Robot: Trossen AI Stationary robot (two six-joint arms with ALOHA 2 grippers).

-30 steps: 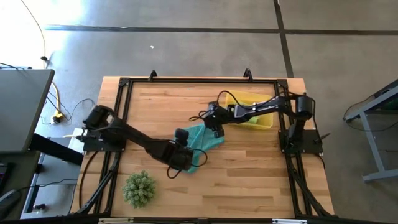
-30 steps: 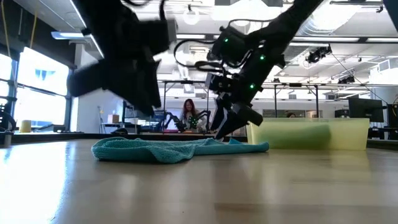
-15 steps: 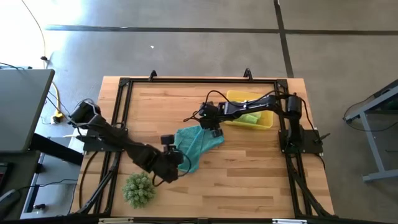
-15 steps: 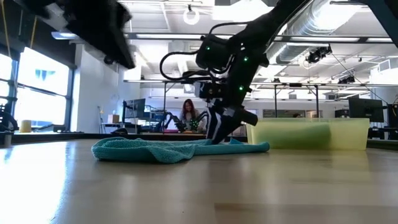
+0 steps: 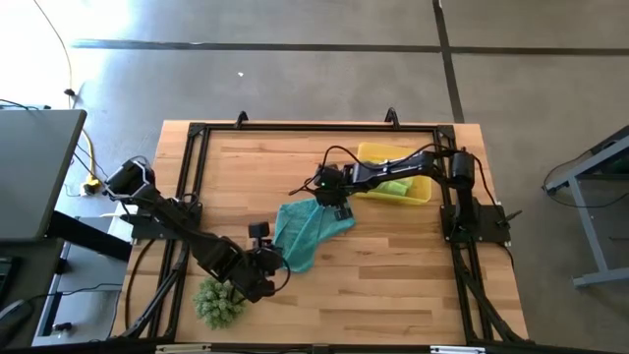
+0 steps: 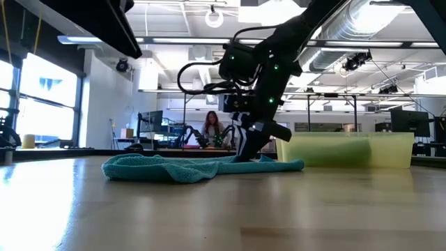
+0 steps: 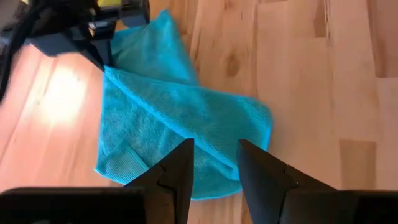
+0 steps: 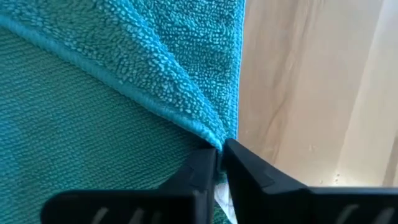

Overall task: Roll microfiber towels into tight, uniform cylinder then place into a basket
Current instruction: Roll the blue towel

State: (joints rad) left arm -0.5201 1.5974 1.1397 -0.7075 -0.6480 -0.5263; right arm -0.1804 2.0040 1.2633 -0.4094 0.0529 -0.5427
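Observation:
A teal-blue microfiber towel (image 5: pixel 305 232) lies crumpled and partly folded over itself on the middle of the wooden table (image 5: pixel 393 265). My right gripper (image 5: pixel 331 205) stands at the towel's far right end, shut on it. My left gripper (image 5: pixel 271 260) hovers open above the table near the towel's near left end, with nothing between its fingers (image 7: pixel 180 168). Over them, the left wrist view shows the towel (image 7: pixel 174 118). The yellow basket (image 5: pixel 421 193) stands at the far right with a lime-green towel (image 5: pixel 393 185) lying inside. My right gripper pinches the towel's hemmed edge (image 8: pixel 202 132) between its two fingertips, at the far right corner where one layer lies folded over another. The fingers slant down from above, from the table's right side. The towel (image 6: pixel 188 167) rests slack on the table.
A spiky green ball-shaped plant (image 5: pixel 218 300) sits near the front left, close beside my left arm. A black frame (image 5: pixel 197 133) runs along the table's edges. The tabletop to the right of the towel is bare wood. People and desks show in the room behind.
My left gripper has drawn back from over the towel toward the table's near left corner, risen and rolled about its own line. My right gripper has tipped down a little at the towel's far right end and shut on its edge. The towel has stayed on the table.

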